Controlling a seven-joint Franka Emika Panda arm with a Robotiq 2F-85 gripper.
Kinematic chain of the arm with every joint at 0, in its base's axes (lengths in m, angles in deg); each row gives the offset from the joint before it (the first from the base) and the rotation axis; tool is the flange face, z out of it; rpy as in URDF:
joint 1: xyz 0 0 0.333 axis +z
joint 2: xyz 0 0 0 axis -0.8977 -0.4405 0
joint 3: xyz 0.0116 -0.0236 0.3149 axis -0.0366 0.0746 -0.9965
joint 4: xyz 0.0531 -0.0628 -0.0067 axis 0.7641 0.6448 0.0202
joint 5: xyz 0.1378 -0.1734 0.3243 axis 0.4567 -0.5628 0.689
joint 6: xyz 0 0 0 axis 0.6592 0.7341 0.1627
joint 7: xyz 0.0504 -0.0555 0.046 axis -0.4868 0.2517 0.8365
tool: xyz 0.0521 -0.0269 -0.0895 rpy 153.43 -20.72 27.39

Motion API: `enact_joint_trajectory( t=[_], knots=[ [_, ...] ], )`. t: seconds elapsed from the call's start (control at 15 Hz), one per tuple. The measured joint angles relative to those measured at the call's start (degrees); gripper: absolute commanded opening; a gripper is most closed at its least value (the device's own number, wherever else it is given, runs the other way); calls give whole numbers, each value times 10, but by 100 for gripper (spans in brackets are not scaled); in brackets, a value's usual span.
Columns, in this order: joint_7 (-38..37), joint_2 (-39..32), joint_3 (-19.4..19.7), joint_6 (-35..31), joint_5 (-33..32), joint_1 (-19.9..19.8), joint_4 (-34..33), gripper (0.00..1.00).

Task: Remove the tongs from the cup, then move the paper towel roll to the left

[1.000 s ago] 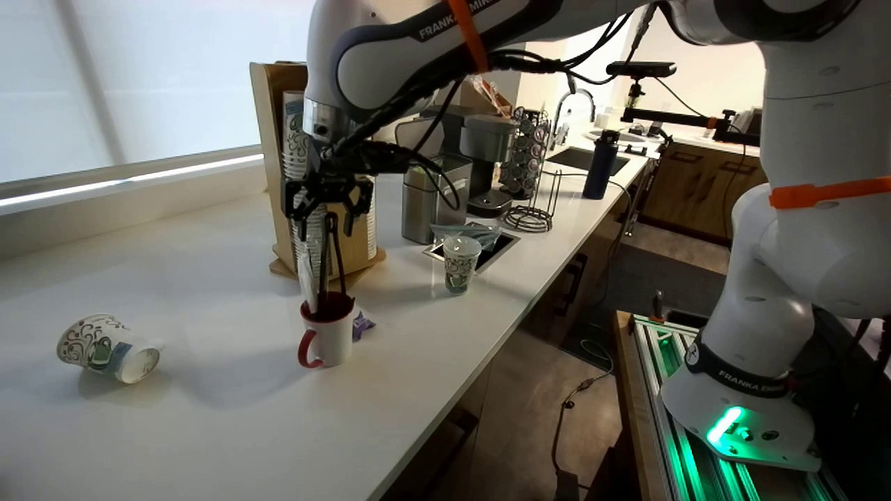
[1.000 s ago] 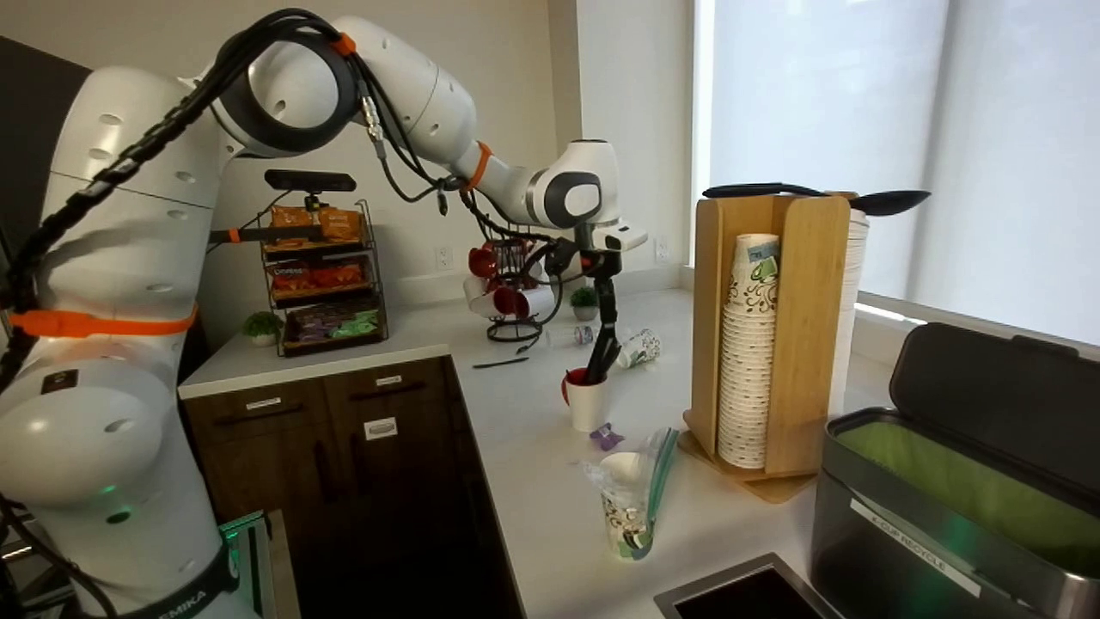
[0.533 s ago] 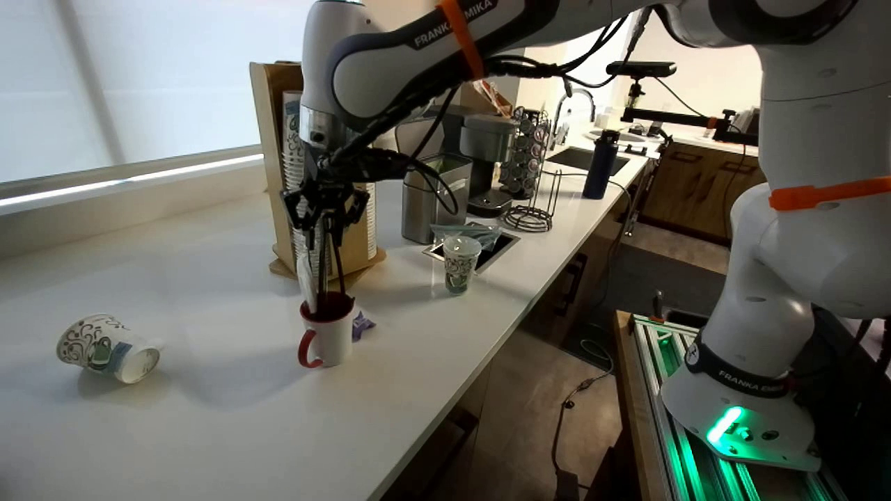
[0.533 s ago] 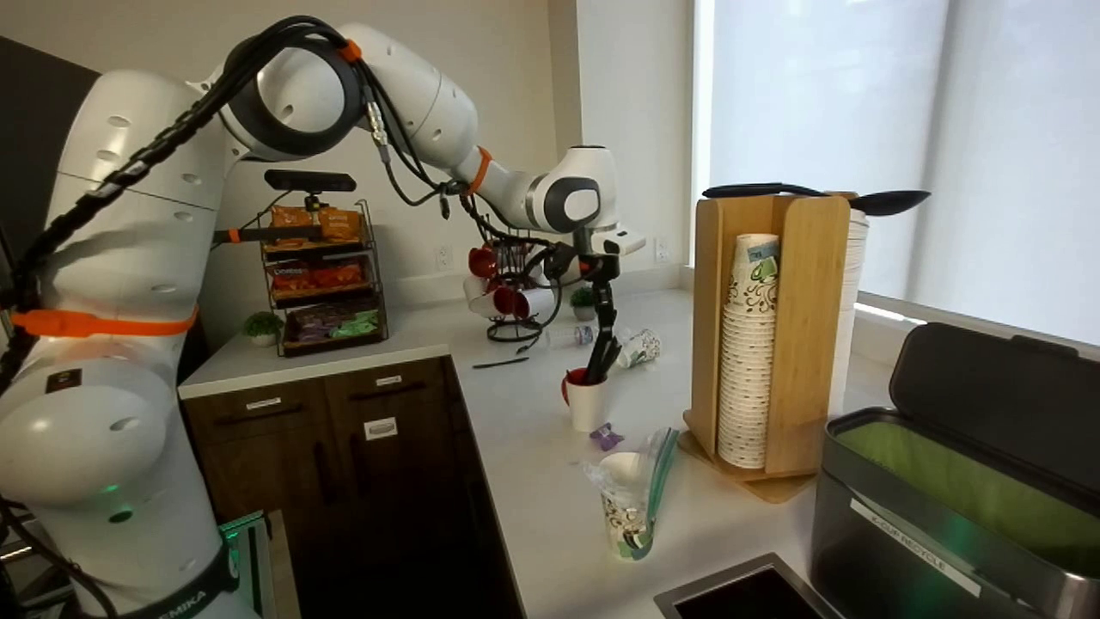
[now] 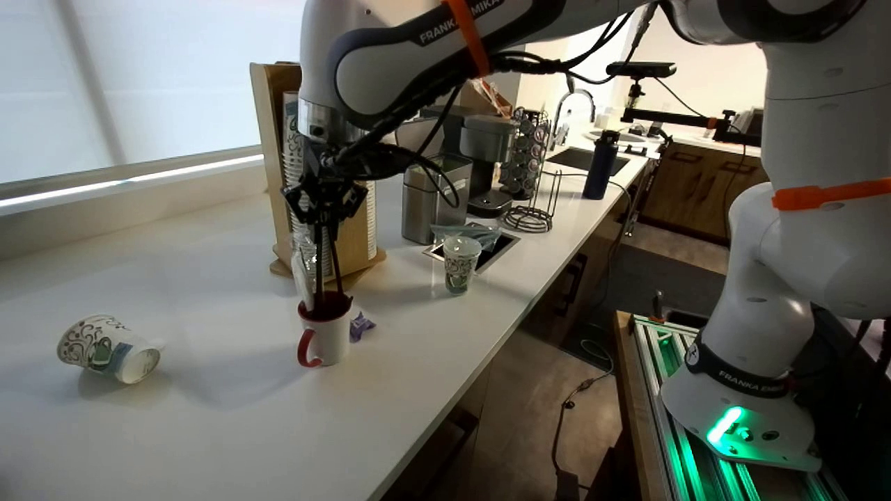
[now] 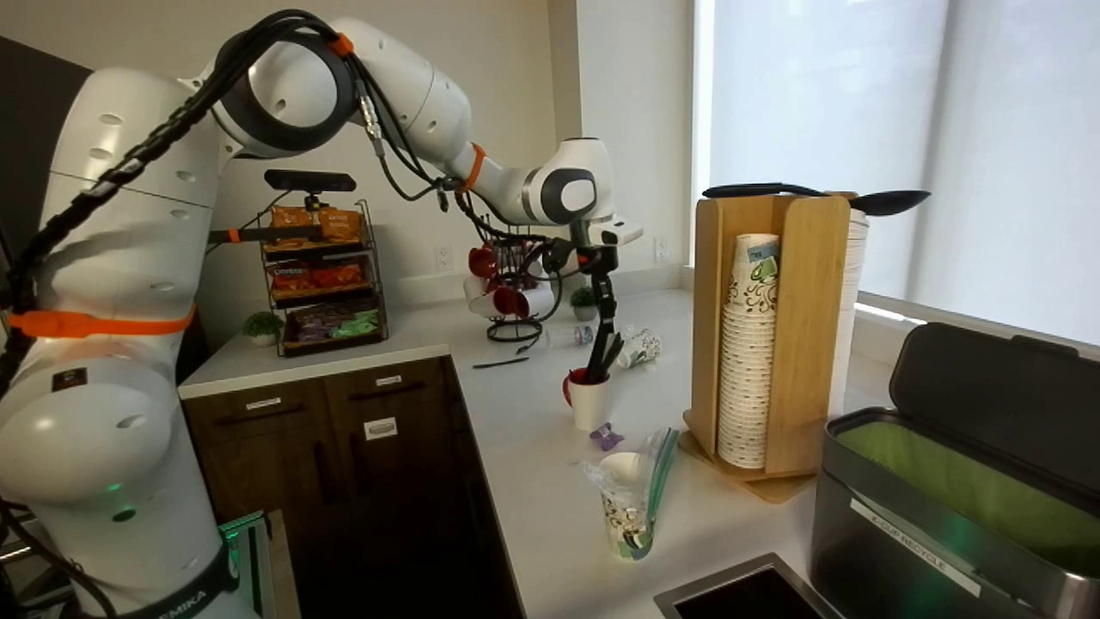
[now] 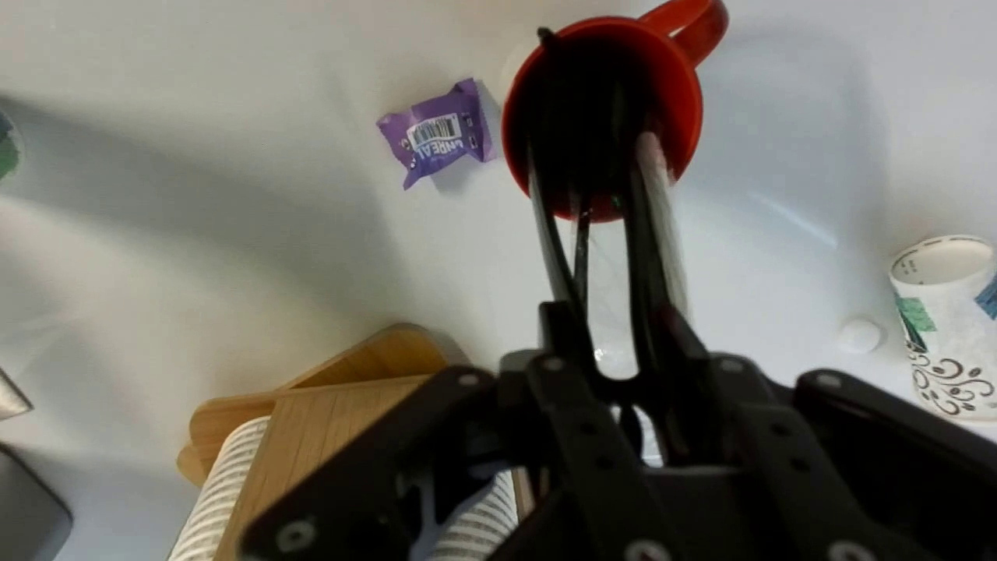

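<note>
Wrist view is the one I'd steer by: over to its left the wooden rack (image 7: 335, 417) stands apart from my hand (image 7: 615, 335), so I'd lift straight up rather than swing that way. Rightward of it a purple wrapper (image 7: 436, 134) lies just beside the red-lined mug (image 7: 679, 93) on the desk (image 7: 787, 140), harmless, I'd think, unless the mug gets dragged. The tongs (image 7: 640, 257) stand in that mug, lower ends hidden inside, legs a little apart, upper end in my hand, which looks clamped on them from both sides. I judge the grasp made and the pull to be the step now; I'd take it slowly, rising along the line of the legs, since a tilt could catch the rim and tip the mug, upright in both exterior views. Along the tongs' right leg here runs a slender pale thing (image 7: 667, 241), also standing in the mug; I can't tell whether it is pinched too, so I'd watch whether it follows. Farthest right a paper cup (image 7: 946, 335) lies on its side, well apart; I'd want the tongs' tips fully clear of the rim before crossing toward that stretch of desk
</note>
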Motion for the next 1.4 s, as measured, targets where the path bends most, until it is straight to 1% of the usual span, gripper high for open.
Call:
enact_joint_trajectory(
  t=[0.27,0.73,0.87,1.07,1.27,1.4],
  knots=[
    [-10,37,3,3,-40,12,5,7],
    [-10,79,3,8,-51,13,18,7],
    [-5,92,1,20,-57,13,27,7],
    [26,127,-5,63,-74,13,49,7],
    [77,170,-14,104,-86,12,81,7],
    [111,186,-24,132,-86,12,94,7]
  ],
)
